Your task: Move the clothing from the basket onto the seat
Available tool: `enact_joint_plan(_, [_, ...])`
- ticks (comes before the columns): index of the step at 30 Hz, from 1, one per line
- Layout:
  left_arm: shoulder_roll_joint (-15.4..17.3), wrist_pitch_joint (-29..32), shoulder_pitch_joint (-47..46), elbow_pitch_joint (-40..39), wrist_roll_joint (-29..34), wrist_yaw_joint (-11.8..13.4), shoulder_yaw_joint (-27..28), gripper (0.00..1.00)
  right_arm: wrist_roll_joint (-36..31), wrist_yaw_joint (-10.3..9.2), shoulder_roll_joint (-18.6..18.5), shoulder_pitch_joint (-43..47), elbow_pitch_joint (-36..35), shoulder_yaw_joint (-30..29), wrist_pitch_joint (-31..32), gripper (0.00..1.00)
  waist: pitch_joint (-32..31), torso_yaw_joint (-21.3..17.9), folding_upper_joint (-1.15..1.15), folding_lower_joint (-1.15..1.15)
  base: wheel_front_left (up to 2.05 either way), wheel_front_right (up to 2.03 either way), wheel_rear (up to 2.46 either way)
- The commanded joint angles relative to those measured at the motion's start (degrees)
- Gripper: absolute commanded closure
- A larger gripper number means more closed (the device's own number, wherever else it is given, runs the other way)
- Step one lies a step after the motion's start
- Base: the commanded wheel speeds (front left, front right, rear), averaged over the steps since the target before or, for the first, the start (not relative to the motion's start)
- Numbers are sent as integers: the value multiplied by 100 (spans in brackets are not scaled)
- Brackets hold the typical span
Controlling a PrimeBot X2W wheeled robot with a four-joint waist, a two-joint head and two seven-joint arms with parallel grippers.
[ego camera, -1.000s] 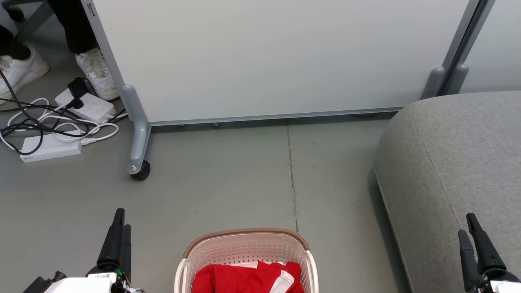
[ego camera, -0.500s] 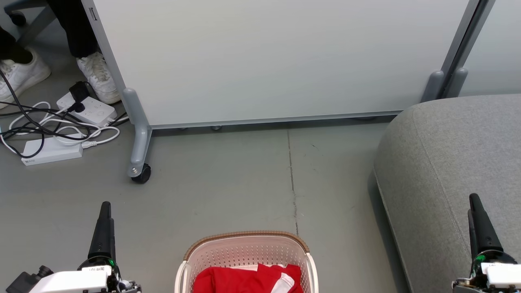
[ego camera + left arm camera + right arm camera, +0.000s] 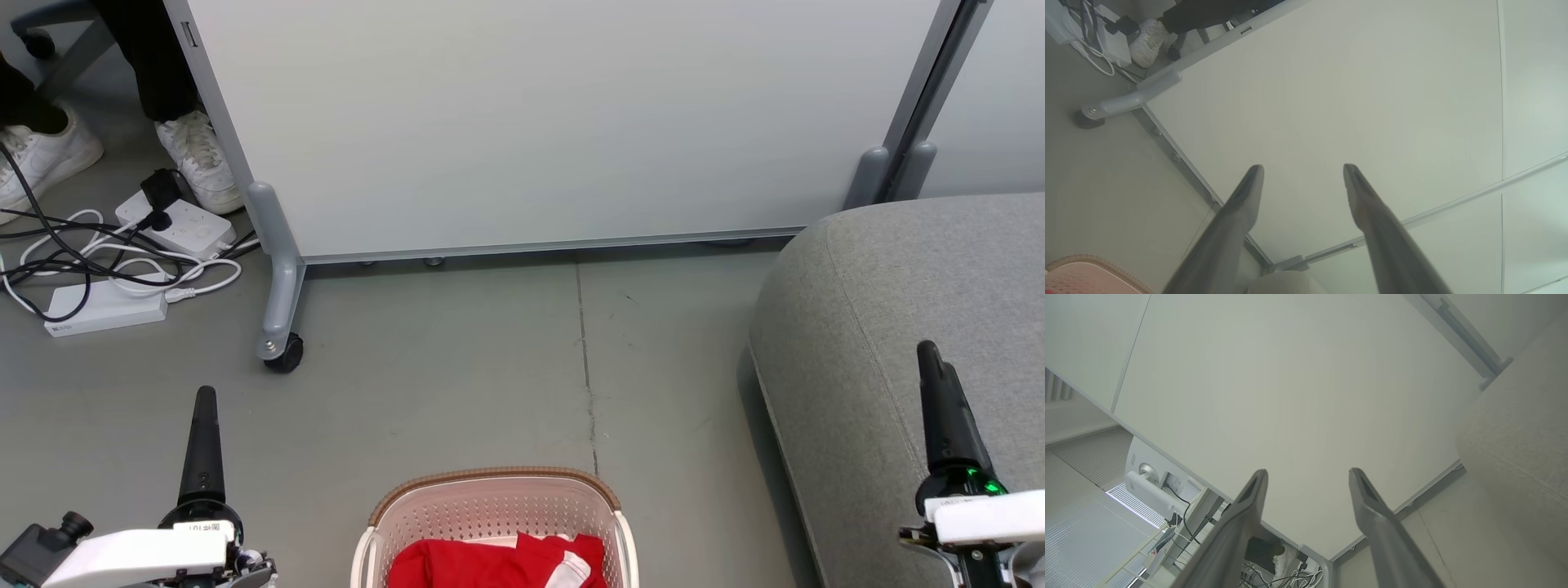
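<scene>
Clothing (image 3: 490, 565) lies in the basket (image 3: 490, 474) between left claw (image 3: 205, 397) and right claw (image 3: 928, 351), both released, touching neither

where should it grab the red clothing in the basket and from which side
Probably the raised red fold beside the white panel. The clothing lies bunched low inside the basket, whose walls close off every side, so come straight down from above; the bunched fabric offers a ridge to pinch.
</scene>
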Motion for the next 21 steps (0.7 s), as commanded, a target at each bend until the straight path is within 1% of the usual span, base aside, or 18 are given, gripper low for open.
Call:
enact_joint_plan(1, [36,-55,-201,-86,264,-21,25,0,-423,22,-80,-187,-113,40,-61,0,-5,-4,0,0,0,0,0])
enact_joint_plan(3, [37,-91,-221,-108,504,-27,7,0,-764,23,-90,-228,-142,47,-74,0,-11,-8,0,0,0,0,0])
enact_joint_plan(4, [40,-251,-217,-298,1550,-8,-111,0,-1951,25,-56,-321,-163,192,-135,0,-35,-25,0,0,0,0,0])
enact_joint_plan(6, [41,-282,-222,-323,1701,39,-163,0,-2157,26,-41,-346,-147,214,-145,0,-39,-33,0,0,0,0,0])
enact_joint_plan(7, [41,-282,-222,-323,1701,39,-163,0,-2157,26,-41,-346,-147,214,-145,0,-39,-33,0,0,0,0,0])
enact_joint_plan(10, [41,-329,-233,-386,2085,94,-282,0,-2478,27,-36,-377,-138,226,-165,0,-42,-46,0,0,0,0,0])
enact_joint_plan(18, [44,-458,-216,-541,3521,431,-703,0,-3311,29,-17,-459,-19,268,-211,0,-41,-72,0,0,0,0,0])
enact_joint_plan(21, [45,-503,-205,-522,3908,534,-875,0,-3587,29,2,-484,74,271,-226,0,-46,-77,0,0,0,0,0])
